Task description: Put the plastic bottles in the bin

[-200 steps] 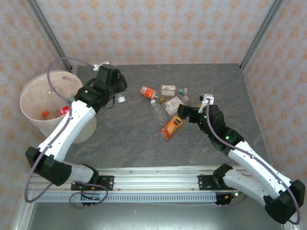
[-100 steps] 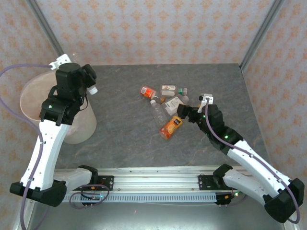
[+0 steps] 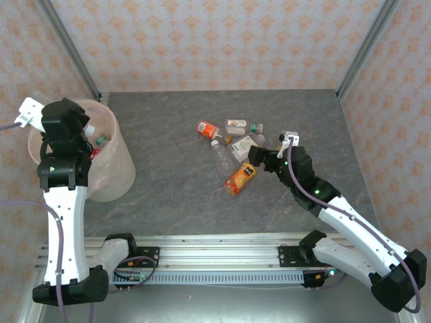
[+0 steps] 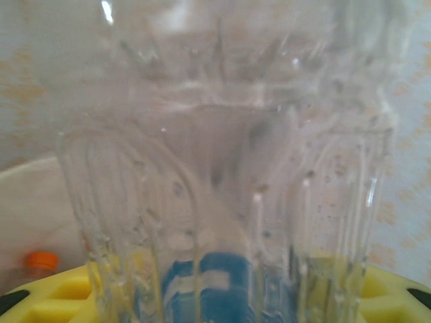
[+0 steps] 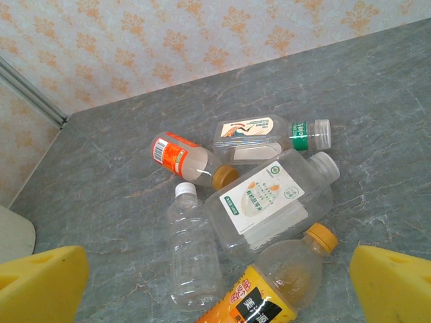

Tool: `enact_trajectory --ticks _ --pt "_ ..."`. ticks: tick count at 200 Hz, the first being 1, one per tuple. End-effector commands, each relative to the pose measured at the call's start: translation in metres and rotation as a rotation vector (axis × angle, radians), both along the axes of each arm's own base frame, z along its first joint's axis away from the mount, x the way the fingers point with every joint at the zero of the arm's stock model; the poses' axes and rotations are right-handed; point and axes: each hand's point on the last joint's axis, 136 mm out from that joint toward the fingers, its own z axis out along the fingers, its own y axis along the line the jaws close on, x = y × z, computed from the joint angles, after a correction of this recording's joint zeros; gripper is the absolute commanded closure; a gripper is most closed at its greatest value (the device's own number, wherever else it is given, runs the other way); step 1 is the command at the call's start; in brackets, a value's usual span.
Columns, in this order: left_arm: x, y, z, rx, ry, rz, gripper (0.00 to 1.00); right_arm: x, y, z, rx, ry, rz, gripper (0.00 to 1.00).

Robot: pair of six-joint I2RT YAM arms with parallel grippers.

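Left claw: the left gripper (image 4: 215,299) is clamping a clear ribbed bottle (image 4: 222,188) between its yellow fingers (image 4: 40,299), with a blue label showing low on the bottle.
Left arm: it is reaching up over the bin (image 3: 114,171), the claw hanging above the open mouth.
Bin: it is standing at the left edge of the table (image 3: 168,195); a red-labelled bottle (image 3: 91,154) and an orange cap (image 4: 42,260) are showing inside.
Right claw: the right gripper (image 3: 254,157) is gaping wide, gripping nothing, hovering just beside the pile.
Pile: five bottles are lying together mid-table, well apart from the bin.
Pile, far side: a red-label bottle (image 5: 176,153) and a green-banded bottle (image 5: 269,132) are lying near each other.
Pile, middle: a big bottle (image 5: 269,202) with a white label is lying just beside a plain clear bottle (image 5: 193,252) with a white cap.
Pile, near side: an orange-label bottle (image 5: 266,293) is lying below and slightly ahead of the right fingers (image 5: 40,286).
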Motion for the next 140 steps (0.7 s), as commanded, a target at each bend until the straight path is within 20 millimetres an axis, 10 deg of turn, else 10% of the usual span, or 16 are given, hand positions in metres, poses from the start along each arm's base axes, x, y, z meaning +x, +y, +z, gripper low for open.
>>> enact_trajectory --ticks 1,70,140 --pt "-0.015 0.024 -0.012 0.009 0.066 0.092 0.5 0.002 -0.002 0.007 0.012 -0.012 -0.015 0.0" --pt "0.0 0.049 -0.07 0.124 0.685 -0.104 0.48 0.013 0.012 0.003 0.022 0.01 0.015 0.0" --pt "-0.028 0.075 -0.097 0.101 0.88 0.091 0.31 0.018 0.02 0.001 0.022 0.03 0.033 0.0"
